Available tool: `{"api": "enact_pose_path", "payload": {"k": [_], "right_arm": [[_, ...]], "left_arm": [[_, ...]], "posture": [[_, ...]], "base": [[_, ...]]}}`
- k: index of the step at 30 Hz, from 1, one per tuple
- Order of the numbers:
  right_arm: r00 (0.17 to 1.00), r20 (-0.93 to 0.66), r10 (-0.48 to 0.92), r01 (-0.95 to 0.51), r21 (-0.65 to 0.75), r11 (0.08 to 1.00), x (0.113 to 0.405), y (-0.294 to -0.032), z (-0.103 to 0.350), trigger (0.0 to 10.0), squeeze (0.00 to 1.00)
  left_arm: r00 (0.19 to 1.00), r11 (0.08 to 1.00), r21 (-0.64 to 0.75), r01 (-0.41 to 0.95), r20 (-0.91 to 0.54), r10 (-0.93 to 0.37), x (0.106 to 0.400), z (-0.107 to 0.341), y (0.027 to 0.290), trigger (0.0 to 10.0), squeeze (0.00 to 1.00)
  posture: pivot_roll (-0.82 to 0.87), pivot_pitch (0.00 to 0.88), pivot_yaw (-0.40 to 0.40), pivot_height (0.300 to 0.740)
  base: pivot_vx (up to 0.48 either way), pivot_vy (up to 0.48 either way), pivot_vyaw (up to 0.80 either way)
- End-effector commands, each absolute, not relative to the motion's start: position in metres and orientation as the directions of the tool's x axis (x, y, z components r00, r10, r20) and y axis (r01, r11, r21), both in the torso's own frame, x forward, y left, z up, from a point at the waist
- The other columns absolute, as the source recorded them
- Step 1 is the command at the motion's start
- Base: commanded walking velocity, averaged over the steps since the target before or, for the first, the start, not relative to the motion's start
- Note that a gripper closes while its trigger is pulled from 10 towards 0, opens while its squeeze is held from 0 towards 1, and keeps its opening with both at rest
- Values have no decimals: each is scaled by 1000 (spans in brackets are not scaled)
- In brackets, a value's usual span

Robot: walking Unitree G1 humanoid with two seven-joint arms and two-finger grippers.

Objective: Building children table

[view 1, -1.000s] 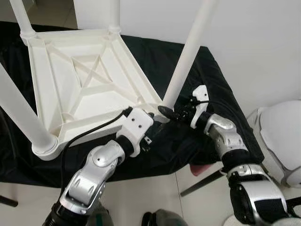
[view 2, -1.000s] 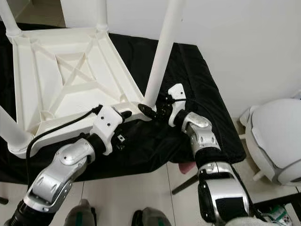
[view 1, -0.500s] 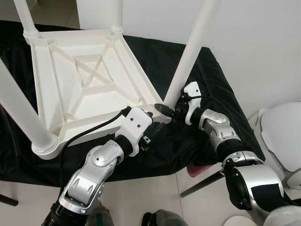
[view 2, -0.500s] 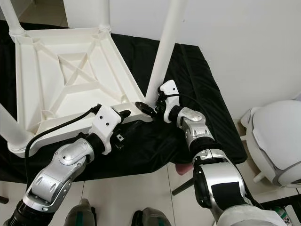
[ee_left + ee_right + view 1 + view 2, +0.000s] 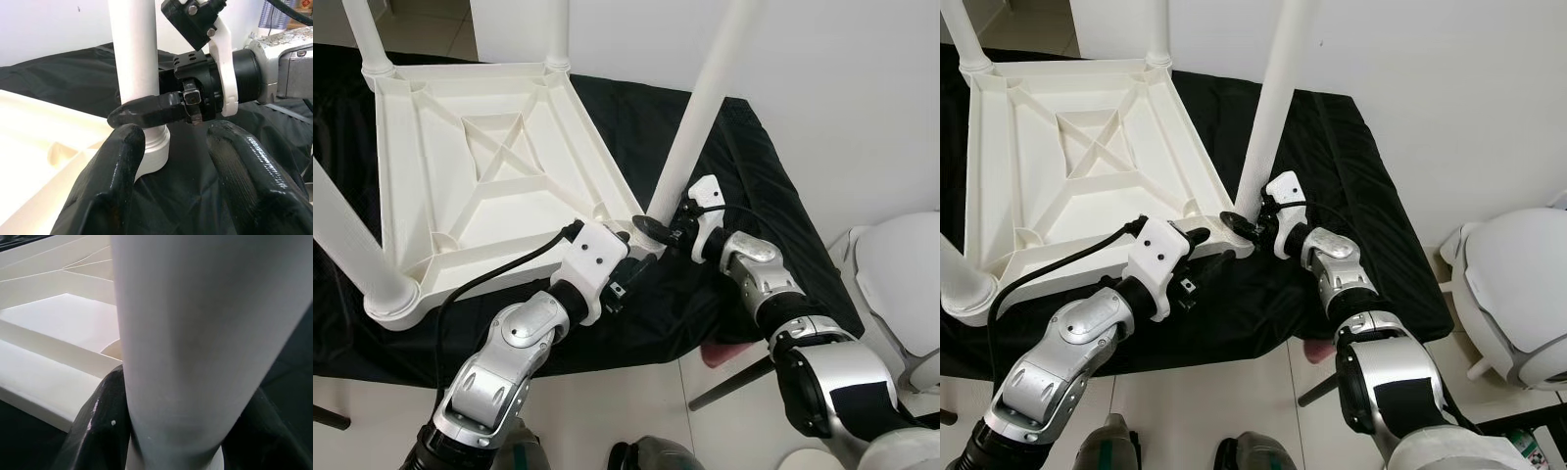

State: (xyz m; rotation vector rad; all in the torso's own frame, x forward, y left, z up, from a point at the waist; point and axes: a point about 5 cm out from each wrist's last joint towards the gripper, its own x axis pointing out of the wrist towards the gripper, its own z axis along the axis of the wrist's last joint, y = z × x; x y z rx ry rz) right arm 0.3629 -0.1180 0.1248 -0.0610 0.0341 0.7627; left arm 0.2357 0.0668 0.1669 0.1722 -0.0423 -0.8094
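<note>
A white plastic children's table [image 5: 480,166] lies upside down on a black cloth, with its legs pointing up. My right gripper [image 5: 656,225] is shut around the base of the near-right leg [image 5: 705,108], just above its corner socket. In the right wrist view the leg [image 5: 195,333] stands between the two black fingers [image 5: 105,421]. My left gripper [image 5: 631,257] is open at the same corner, low over the cloth. In the left wrist view its fingers [image 5: 112,186] stand apart on either side of the leg base [image 5: 151,147], not touching it.
Three other white legs rise at the near left [image 5: 357,245], far left [image 5: 362,34] and far middle [image 5: 553,29]. The black cloth [image 5: 754,176] ends close to my right arm. A white rounded object [image 5: 901,284] stands on the tiled floor at the right, by a white wall.
My right wrist has moved in closer to the leg base. The table's near-left corner has shifted slightly to the left. My left gripper has stayed at the corner.
</note>
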Motion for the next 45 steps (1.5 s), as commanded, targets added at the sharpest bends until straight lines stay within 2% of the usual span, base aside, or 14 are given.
{"api": "enact_pose_path", "payload": {"k": [1,12,16,21,23,24,25,27,28,33,34,35,36,45], "right_arm": [[759,-103,643,-648,-21,761,360,-125,112,0,0],[916,38,398,-400,73,914,346,-94,122,0,0],[981,65,184,-190,96,977,336,-89,125,0,0],[966,106,234,-247,131,960,329,-69,140,0,0],[968,102,230,-243,133,961,329,-72,140,941,0],[972,94,218,-229,131,965,330,-75,140,8784,0],[974,90,207,-217,134,967,330,-79,140,10000,831],[976,88,200,-210,137,968,330,-82,140,10000,831],[978,91,188,-199,142,970,330,-86,141,10000,1000],[975,134,176,-191,109,975,327,-101,148,10000,1000],[973,144,182,-198,102,975,326,-106,149,10000,149],[973,144,182,-198,102,975,326,-106,149,10000,149],[969,159,190,-207,99,973,325,-110,152,10000,0],[980,161,117,-130,73,989,306,-138,142,10000,0]], "left_arm": [[699,685,165,709,-33,-715,235,166,65,10000,0],[684,671,160,724,-34,-729,236,166,62,10000,0],[681,669,158,726,-35,-731,235,165,61,10000,0],[678,666,159,729,-33,-734,236,166,60,10000,0],[679,666,159,728,-33,-734,236,166,60,10000,0],[681,669,160,726,-34,-731,236,166,61,10000,0],[685,672,161,723,-34,-728,236,166,62,10000,0],[687,674,161,721,-34,-726,236,166,63,10000,0],[690,678,161,718,-35,-723,236,165,64,10000,0],[705,691,167,704,-42,-708,235,163,65,10000,0],[716,701,170,693,-45,-697,236,162,66,10000,0],[716,701,170,693,-45,-697,236,162,66,10000,0],[728,713,174,680,-44,-684,238,162,68,10000,0],[816,784,230,576,-108,-568,257,154,81,10000,0]], "posture": [[56,31,-136,740],[35,30,-127,740],[34,31,-130,740],[31,29,-129,740],[36,28,-132,740],[36,29,-132,740],[39,30,-134,740],[39,30,-134,740],[40,30,-134,740],[37,36,-135,740],[34,38,-132,740],[34,38,-132,740],[33,38,-132,740],[23,39,-123,740]], "base": [[0,0,0],[0,0,0],[0,0,0],[0,0,0],[0,0,0],[0,0,0],[0,0,0],[0,0,0],[0,0,0],[0,0,0],[0,0,0],[0,0,0],[0,0,0],[0,0,0]]}}
